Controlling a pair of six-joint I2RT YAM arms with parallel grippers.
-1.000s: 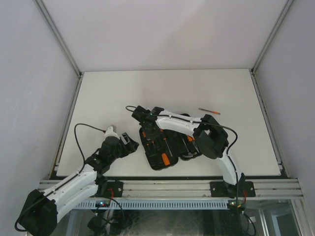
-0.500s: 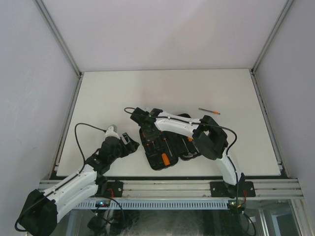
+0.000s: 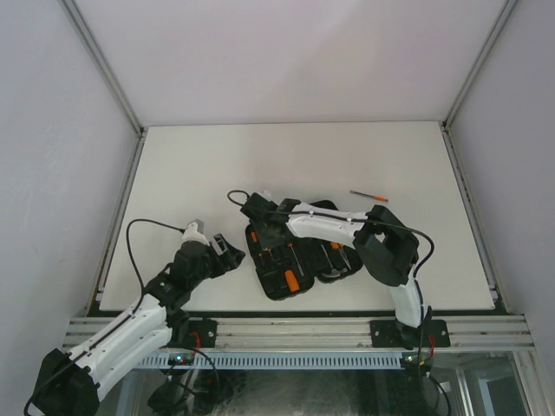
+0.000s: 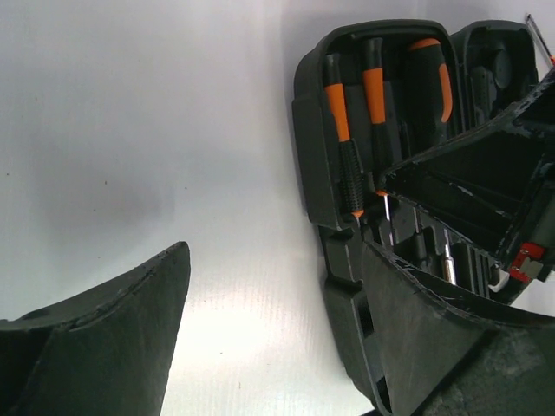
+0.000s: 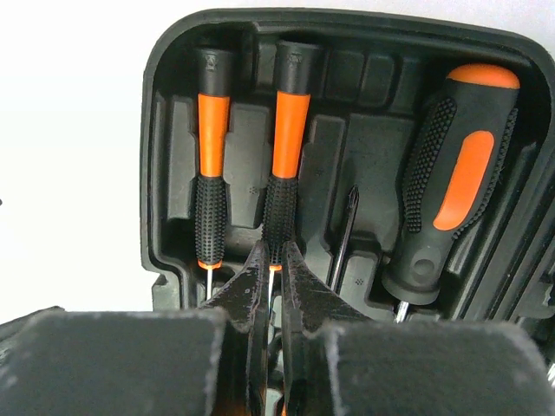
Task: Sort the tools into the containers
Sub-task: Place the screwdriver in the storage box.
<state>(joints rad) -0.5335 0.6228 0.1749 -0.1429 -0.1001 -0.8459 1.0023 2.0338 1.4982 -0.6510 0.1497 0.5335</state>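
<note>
The black tool case lies open mid-table, with orange-handled tools in its moulded slots. My right gripper reaches over its far left end. In the right wrist view this gripper is shut, and the thin metal shaft of the second slim screwdriver runs between its tips as the tool lies in its slot. Another slim screwdriver lies to its left and a thick-handled one to the right. My left gripper stands open over bare table left of the case, holding nothing.
One loose orange-and-black screwdriver lies on the white table to the right of the case, beyond the right arm's elbow. The right arm spans the case. Metal frame rails and grey walls border the table.
The right arm's elbow has swung to the right and its gripper has shifted a little over the case's far end. The left arm has hardly moved.
</note>
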